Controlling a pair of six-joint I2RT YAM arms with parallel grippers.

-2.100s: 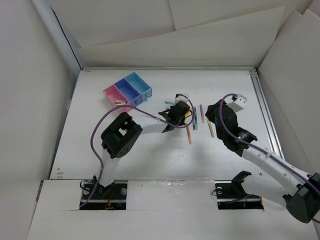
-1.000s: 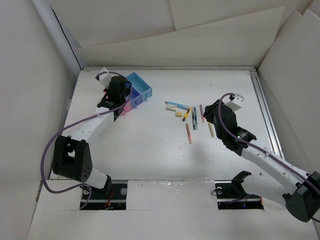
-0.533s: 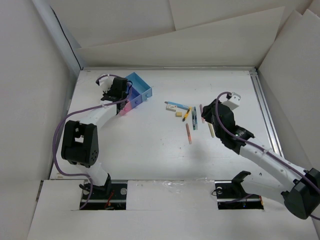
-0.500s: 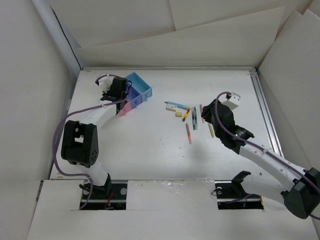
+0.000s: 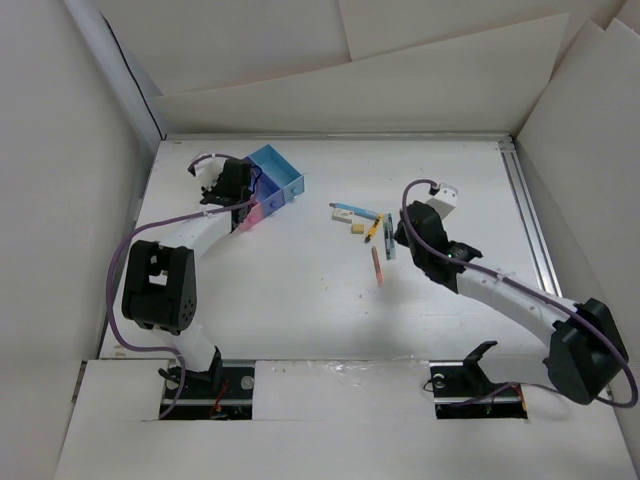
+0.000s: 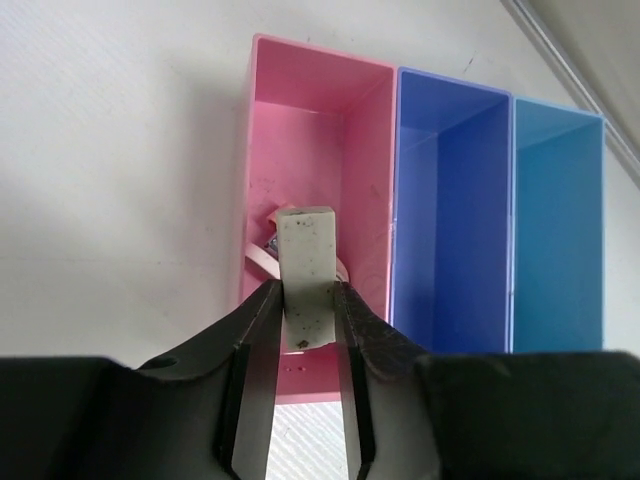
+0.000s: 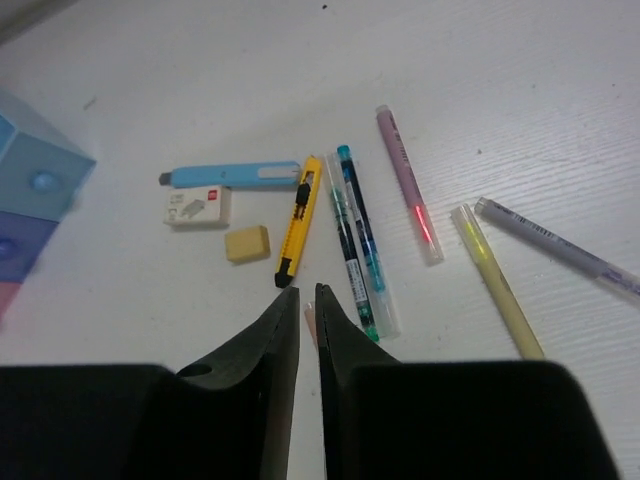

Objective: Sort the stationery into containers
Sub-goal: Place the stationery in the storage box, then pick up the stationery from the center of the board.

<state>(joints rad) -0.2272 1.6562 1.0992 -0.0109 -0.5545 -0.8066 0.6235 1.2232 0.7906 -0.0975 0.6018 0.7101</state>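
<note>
My left gripper [image 6: 305, 335] is shut on a grey-white eraser [image 6: 306, 270] and holds it over the pink bin [image 6: 310, 130], which has small bits in it. The dark blue bin [image 6: 450, 200] and light blue bin [image 6: 558, 230] join it on the right. In the top view the left gripper [image 5: 232, 185] hangs over the bins [image 5: 280, 172]. My right gripper [image 7: 308, 300] is shut and empty, above the stationery: yellow cutter [image 7: 298, 219], teal pens [image 7: 358, 240], pink pen [image 7: 407, 180], cream-yellow pen [image 7: 496, 278], purple pen [image 7: 560, 248], blue cutter [image 7: 232, 176], white eraser [image 7: 198, 207], yellow eraser [image 7: 247, 243].
In the top view a pink pen [image 5: 378, 266] lies nearest the front of the pile, just left of the right gripper [image 5: 402, 235]. White walls stand close around the table, and a metal rail [image 5: 530, 220] runs along its right edge.
My left arm carried the eraser from the pile to the pink bin and now hovers there. My right arm has swung left, over the pens.
</note>
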